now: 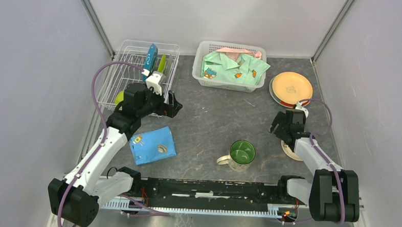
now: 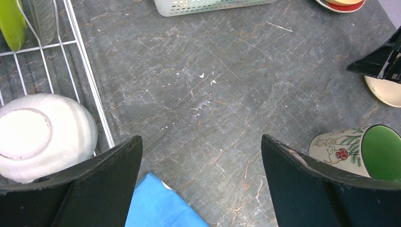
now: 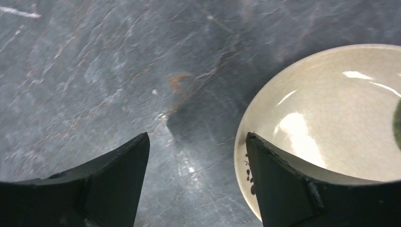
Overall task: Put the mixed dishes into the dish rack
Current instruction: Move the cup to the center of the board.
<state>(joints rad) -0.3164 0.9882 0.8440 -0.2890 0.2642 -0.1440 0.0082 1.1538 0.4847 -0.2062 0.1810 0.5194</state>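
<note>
The right gripper (image 3: 196,189) has its jaws apart, with nothing between them but bare bench (image 3: 94,71). It hangs low over the edge of the cream plate (image 3: 331,113): the rim runs under one finger while the other is over the stone just beside it.

The plate looks like glazed, crazed ceramic. I judge it stiff, weighty for its kind, slick, and liable to chip if dropped or knocked against wire. Lying flat, it offers only its raised rim. A pinch across that edge seems the sensible hold, one finger inside the well and one under the lip, squeezed firmly against slipping.

Farther out ahead of this gripper, the orange plate (image 1: 291,88) tops a small stack.

The left gripper (image 2: 201,189), also wide apart and empty, hovers just beside the dish rack (image 1: 139,75). A white bowl (image 2: 42,135) sits upside down in the rack, and the green-lined mug (image 2: 364,151) stands off to the gripper's other side.
</note>
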